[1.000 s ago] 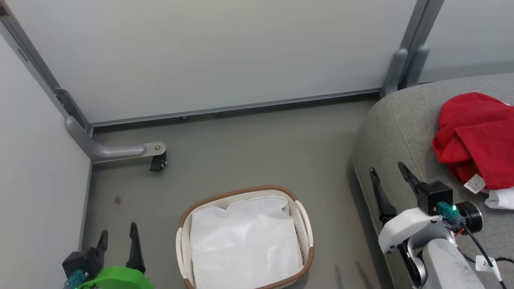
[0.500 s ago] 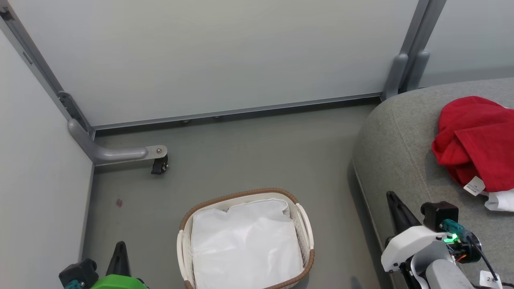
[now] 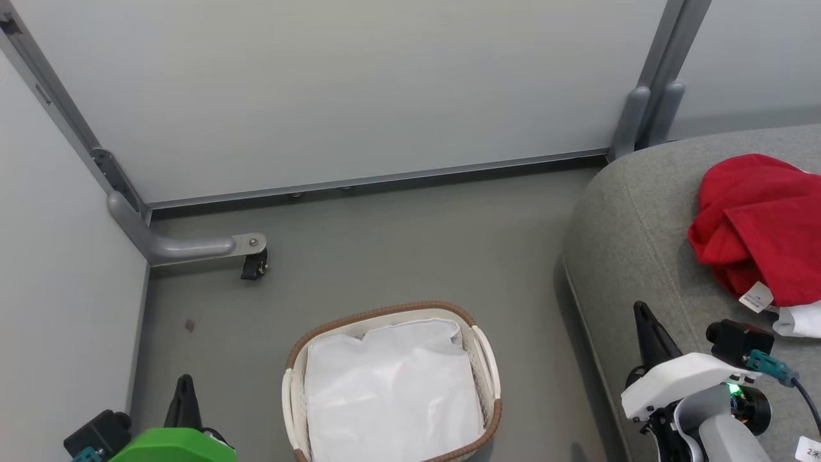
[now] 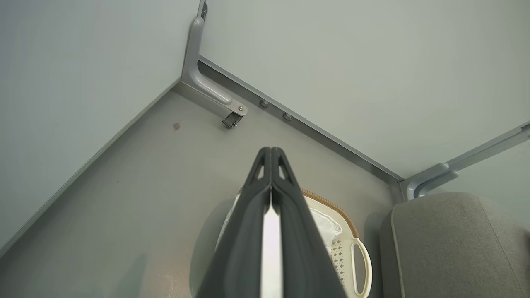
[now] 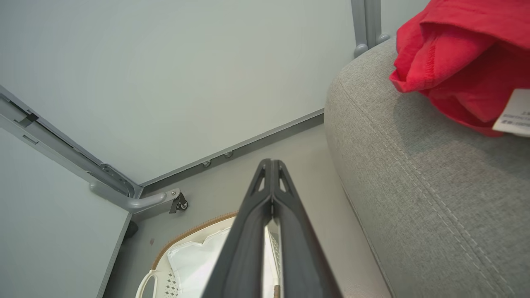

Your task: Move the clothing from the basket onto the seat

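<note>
While beside seat (image 3: 641, 212), basket (image 3: 385, 307) before partition (image 3: 353, 90).

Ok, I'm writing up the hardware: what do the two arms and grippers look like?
The left gripper and right gripper share long dark tapering fingers with triangular cut-outs near the tips. The left has a green shell; the right a white shell and grey forearm, with a teal plug, black cable, green light and white tag.
</note>
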### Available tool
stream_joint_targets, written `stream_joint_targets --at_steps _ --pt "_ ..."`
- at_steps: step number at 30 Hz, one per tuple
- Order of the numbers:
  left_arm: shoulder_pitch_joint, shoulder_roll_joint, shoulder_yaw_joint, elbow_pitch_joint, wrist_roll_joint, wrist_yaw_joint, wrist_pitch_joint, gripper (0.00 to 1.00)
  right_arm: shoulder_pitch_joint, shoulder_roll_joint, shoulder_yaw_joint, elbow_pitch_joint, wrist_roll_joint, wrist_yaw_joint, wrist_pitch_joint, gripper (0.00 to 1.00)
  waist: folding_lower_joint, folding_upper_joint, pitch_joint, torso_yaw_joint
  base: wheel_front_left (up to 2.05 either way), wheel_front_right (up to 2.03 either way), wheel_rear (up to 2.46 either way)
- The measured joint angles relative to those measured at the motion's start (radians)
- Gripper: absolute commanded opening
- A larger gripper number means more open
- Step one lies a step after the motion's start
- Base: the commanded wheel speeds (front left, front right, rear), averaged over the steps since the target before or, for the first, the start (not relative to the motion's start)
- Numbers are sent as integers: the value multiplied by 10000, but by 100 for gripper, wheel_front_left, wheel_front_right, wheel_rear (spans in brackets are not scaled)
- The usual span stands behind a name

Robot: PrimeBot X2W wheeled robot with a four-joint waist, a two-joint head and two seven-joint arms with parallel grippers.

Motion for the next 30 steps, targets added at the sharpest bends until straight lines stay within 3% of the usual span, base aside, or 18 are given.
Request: stream_joint_targets --at_steps 30 --pt "-97 8 182 -1051 -3785 -2 1064 0 220 -29 -370 -828 4422 0 1053 0 0 0 -44 -50 0 0 0"
